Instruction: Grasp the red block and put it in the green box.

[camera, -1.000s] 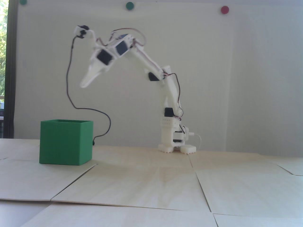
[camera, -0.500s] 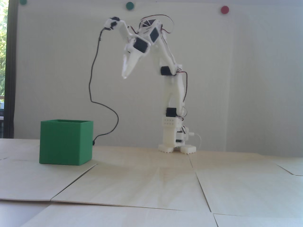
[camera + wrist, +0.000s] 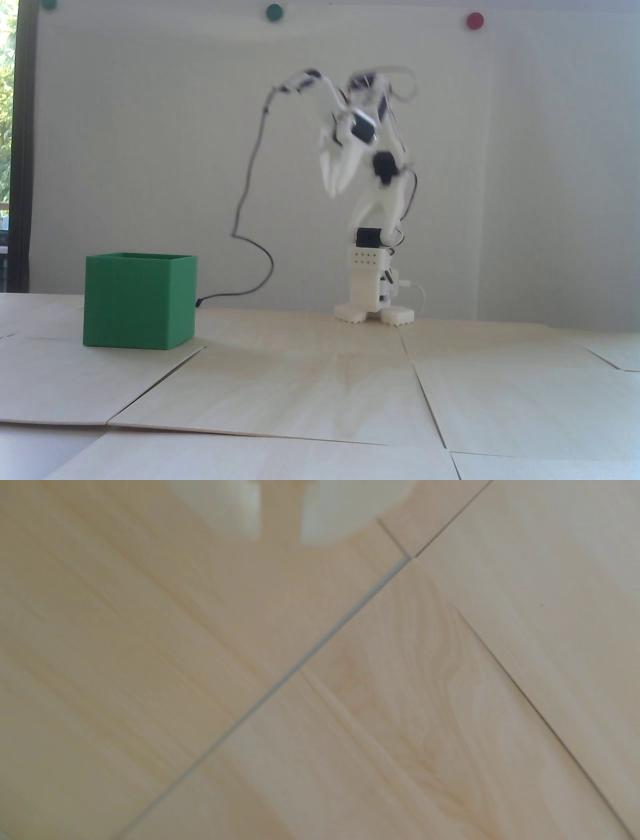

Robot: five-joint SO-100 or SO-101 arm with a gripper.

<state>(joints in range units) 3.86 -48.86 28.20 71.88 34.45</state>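
Note:
The green box (image 3: 135, 305) stands on the wooden table at the left of the fixed view, its top open and its inside hidden from this angle. The red block is out of view in both views. The white arm is folded up over its base (image 3: 372, 295), blurred by motion. My gripper (image 3: 334, 190) hangs high in the air, pointing down, well to the right of the box and far above the table. In the wrist view my gripper (image 3: 280, 535) shows two white fingertips (image 3: 322, 521) at the top edge with bare wood between them. It is open and holds nothing.
A black cable (image 3: 250, 210) loops from the wrist camera down to the table beside the box. The table is made of pale wood panels with seams (image 3: 311, 653). Round green and red dots (image 3: 474, 20) sit on the back wall.
The arm has swung right and folded back toward its base, carrying the gripper away from above the box. The cable trailed along. The box has not moved.

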